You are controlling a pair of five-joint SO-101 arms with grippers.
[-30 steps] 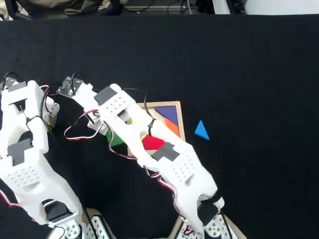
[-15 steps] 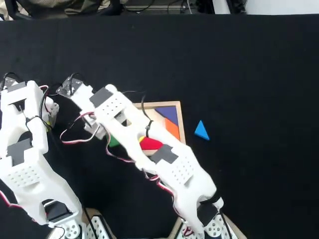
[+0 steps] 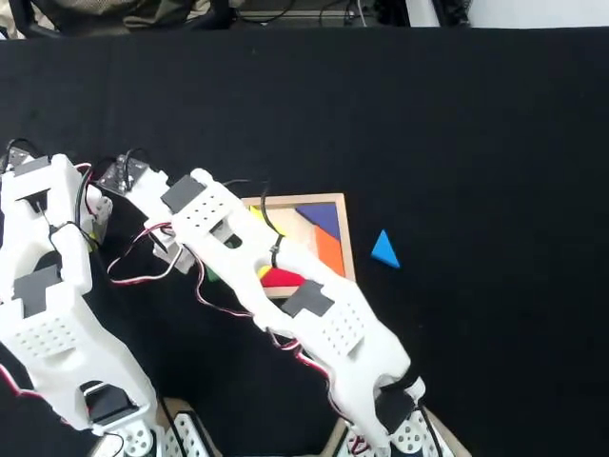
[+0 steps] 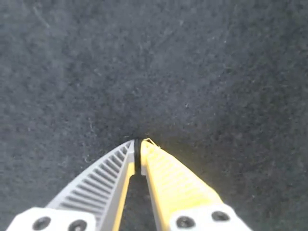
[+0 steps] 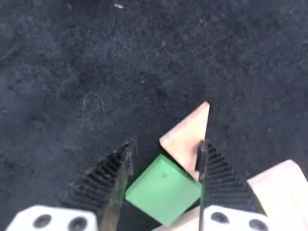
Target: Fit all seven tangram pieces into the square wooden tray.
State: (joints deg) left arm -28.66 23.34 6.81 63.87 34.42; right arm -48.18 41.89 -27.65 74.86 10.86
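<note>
R gripper (image 5: 166, 145) leftward, astride green sq (image 5: 163, 190)

Wooden tray (image 3: 314, 198) half hidden beneath right arm (image 3: 324, 319)

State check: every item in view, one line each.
tray, partly filled
left gripper, shut, empty
right gripper, open, straddling green square
green square, flat on cloth, ungripped
pink triangle, on cloth, outside tray
blue triangle, on cloth, outside tray
</note>
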